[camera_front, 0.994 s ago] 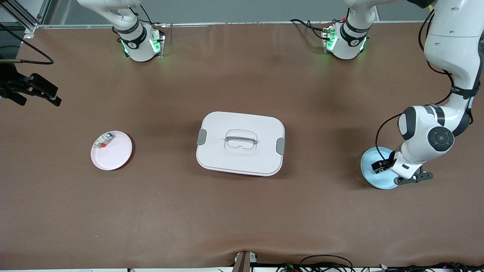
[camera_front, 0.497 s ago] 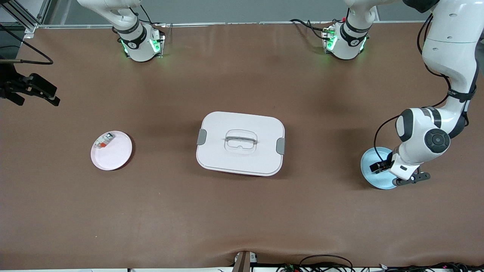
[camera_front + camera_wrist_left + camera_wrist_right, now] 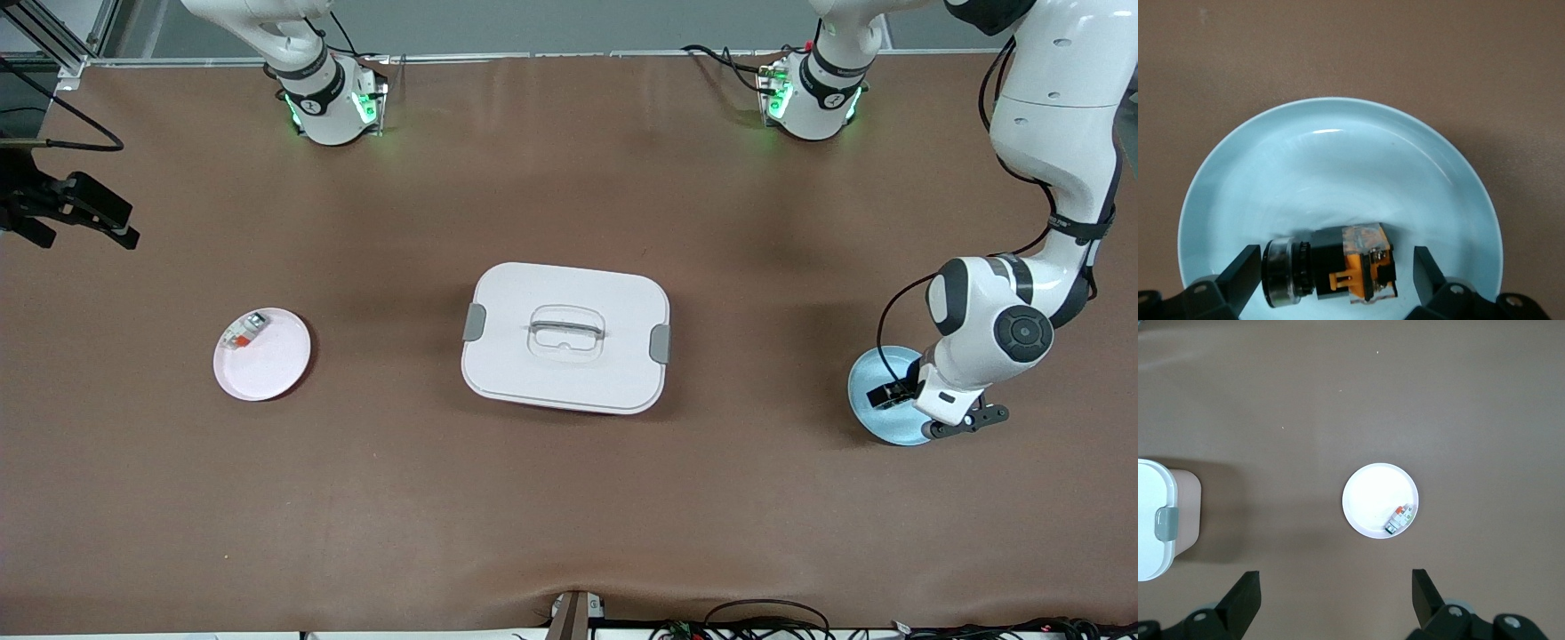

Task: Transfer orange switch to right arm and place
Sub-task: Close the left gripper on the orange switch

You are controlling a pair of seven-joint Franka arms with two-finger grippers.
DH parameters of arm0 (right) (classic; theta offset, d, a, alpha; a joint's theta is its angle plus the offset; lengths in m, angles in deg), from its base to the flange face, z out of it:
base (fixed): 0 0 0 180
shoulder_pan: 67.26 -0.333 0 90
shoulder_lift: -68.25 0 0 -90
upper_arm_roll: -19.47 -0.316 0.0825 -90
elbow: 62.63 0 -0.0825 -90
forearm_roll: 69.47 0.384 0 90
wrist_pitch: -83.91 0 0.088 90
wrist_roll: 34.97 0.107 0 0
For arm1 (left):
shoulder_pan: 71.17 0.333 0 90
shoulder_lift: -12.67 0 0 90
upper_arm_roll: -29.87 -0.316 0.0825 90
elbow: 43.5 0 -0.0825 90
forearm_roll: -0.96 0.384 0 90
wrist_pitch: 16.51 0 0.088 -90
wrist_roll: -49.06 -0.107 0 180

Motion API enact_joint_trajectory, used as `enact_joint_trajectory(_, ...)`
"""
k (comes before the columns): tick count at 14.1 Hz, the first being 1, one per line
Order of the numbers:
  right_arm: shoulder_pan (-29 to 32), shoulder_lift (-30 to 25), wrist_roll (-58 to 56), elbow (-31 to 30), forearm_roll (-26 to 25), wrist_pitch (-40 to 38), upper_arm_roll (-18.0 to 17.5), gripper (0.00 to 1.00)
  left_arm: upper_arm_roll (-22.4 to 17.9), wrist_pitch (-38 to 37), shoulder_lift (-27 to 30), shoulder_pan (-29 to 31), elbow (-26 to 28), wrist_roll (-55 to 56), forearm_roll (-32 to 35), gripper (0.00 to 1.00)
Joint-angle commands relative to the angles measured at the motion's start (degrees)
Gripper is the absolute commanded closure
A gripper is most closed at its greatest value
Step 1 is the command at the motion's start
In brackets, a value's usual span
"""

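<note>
We see the left gripper (image 3: 1331, 277) low over the blue plate (image 3: 867, 391) at the lower right of the front view, fingers spread on either side of the orange switch (image 3: 1338, 267), which lies on that plate ungrasped. The right gripper (image 3: 1335, 597) hangs released, high over the pink plate (image 3: 1371, 497).

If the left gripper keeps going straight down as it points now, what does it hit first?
Probably the small black block with the orange mark, lying on the light blue plate between the open left gripper fingers; height is unclear.
</note>
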Motion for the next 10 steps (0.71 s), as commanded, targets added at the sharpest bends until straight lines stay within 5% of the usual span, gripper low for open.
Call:
enact_joint_trajectory(1,0.3,0.6,-0.5,1.5,-0.6,-0.9,0.1,0.00,0.1,0.2,-1.1,0.4,-1.3,1.8,1.1,0.05)
enact_joint_trajectory(3,0.3,0.6,-0.6,1.5,-0.5,-0.9,0.1,0.00,-0.1,0.0,-1.0,0.4,-1.3,1.8,1.1,0.40)
enact_joint_trajectory(4,0.1,0.5,-0.5,1.5,-0.5,-1.0,0.1,0.00,0.1,-0.1,-0.8,0.4,-1.3,1.8,1.1,0.76)
enact_joint_trajectory(5,0.0,0.5,-0.5,1.5,-0.5,-1.0,0.1,0.00,-0.1,-0.2,-0.6,0.2,-1.3,1.8,1.1,1.00)
enact_joint_trajectory(10,-0.2,0.5,-0.4,1.3,-0.3,-1.0,0.0,0.00,2.2,-9.4,4.7,-0.3,-3.2,1.7,0.6,1.00)
